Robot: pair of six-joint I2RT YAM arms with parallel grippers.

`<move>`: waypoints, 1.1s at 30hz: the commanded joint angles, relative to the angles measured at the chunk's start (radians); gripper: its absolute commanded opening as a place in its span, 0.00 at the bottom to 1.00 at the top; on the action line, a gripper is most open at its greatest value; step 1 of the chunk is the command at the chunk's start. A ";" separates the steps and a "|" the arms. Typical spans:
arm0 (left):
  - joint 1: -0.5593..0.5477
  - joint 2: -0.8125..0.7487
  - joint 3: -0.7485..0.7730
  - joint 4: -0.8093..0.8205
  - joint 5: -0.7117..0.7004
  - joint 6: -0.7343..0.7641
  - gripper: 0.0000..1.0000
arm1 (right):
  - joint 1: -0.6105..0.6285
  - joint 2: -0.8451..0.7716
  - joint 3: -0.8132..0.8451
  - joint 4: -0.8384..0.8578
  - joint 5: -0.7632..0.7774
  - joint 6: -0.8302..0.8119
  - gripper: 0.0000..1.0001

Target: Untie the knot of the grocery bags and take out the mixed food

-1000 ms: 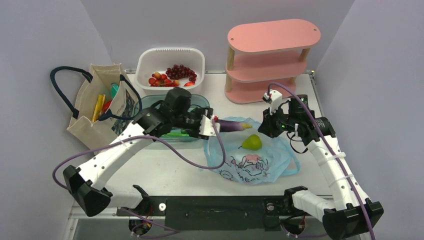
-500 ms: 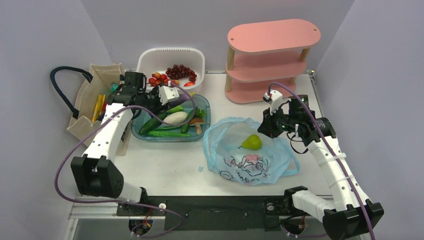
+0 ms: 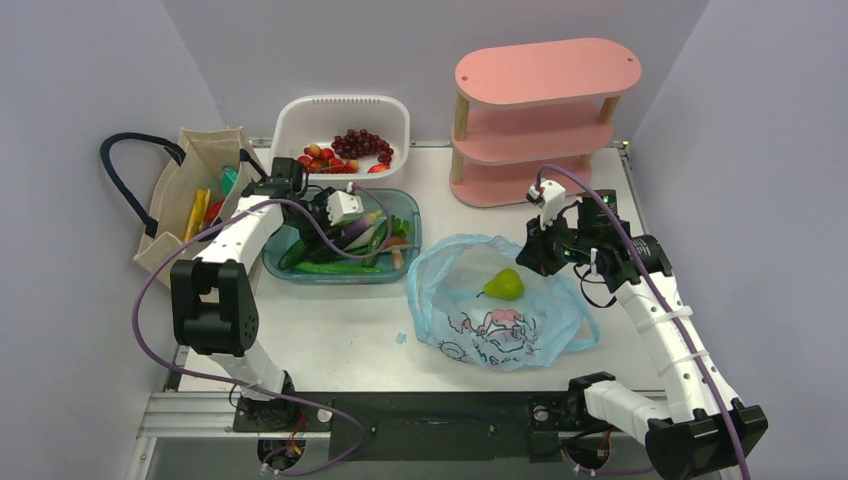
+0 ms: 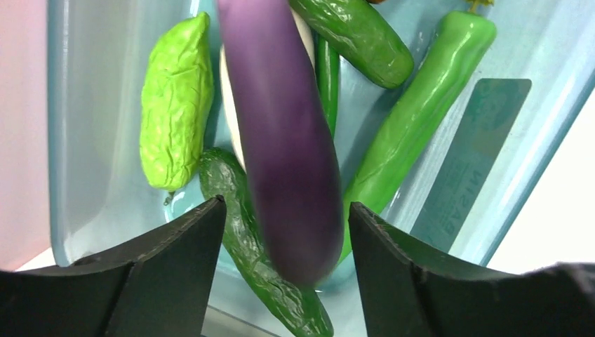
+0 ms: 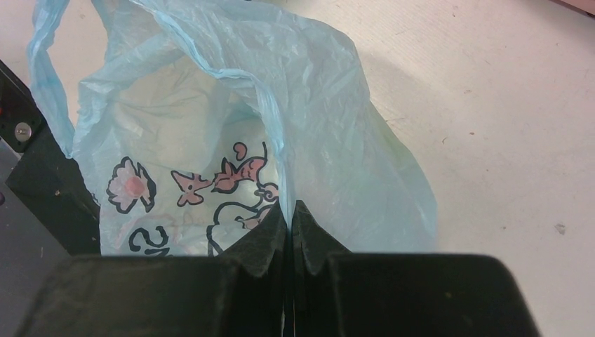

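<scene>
**Setting the eggplant in the tub while the bag is held open**

The left gripper (image 4: 284, 207) hangs over the clear teal plastic tub (image 4: 77, 140) with its fingers spread wide. The long purple eggplant (image 4: 281, 140) lies between them, touching neither. It crosses the dark green cucumbers (image 4: 266, 288) in the tub, but its near end is blurred, so I cannot tell whether it has fully settled.

The right gripper (image 5: 289, 210) is pressed together on a fold of the rim of the thin light blue plastic bag with pink print (image 5: 337, 140), lifting that edge. The bag's mouth gapes and no tied lump shows, so the knot appears to be undone. A green pear (image 3: 504, 285) sits inside the bag near its far side. The beige canvas tote with navy loop handles (image 3: 180, 260) stands at the far left, and yellow, red and teal things (image 3: 200, 212) poke out of its top.

The step in hand looks like letting go of the eggplant. To finish it cleanly, the left gripper should rise straight up with its fingers wide, so neither one drags the eggplant back out.

The pear is probably next. The right gripper's pinch should hold the rim high and taut. The left gripper should enter through the open mouth and close across the pear's broad belly. The film is thin and clingy, so the fingers should not catch any plastic along with the fruit.
</scene>
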 commanded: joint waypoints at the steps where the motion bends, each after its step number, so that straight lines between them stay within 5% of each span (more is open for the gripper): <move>1: 0.007 -0.043 -0.030 0.013 0.028 0.066 0.69 | -0.007 -0.011 0.010 0.022 0.015 0.004 0.00; 8: 0.006 -0.143 -0.094 0.061 0.048 0.025 0.96 | -0.008 0.007 0.017 0.025 0.012 -0.006 0.00; 16: -0.124 -0.371 -0.080 0.110 0.084 -0.088 0.97 | -0.007 0.027 0.031 0.028 -0.001 -0.001 0.00; 24: -0.461 -0.546 -0.059 0.255 0.105 -0.357 0.97 | -0.005 0.031 0.037 0.052 -0.017 0.032 0.00; 29: -0.804 -0.591 -0.176 0.455 -0.082 -0.482 0.97 | -0.004 0.025 0.033 0.067 -0.025 0.052 0.00; 33: -0.967 -0.553 -0.274 0.663 -0.215 -0.549 0.97 | -0.002 0.026 0.036 0.083 -0.024 0.063 0.00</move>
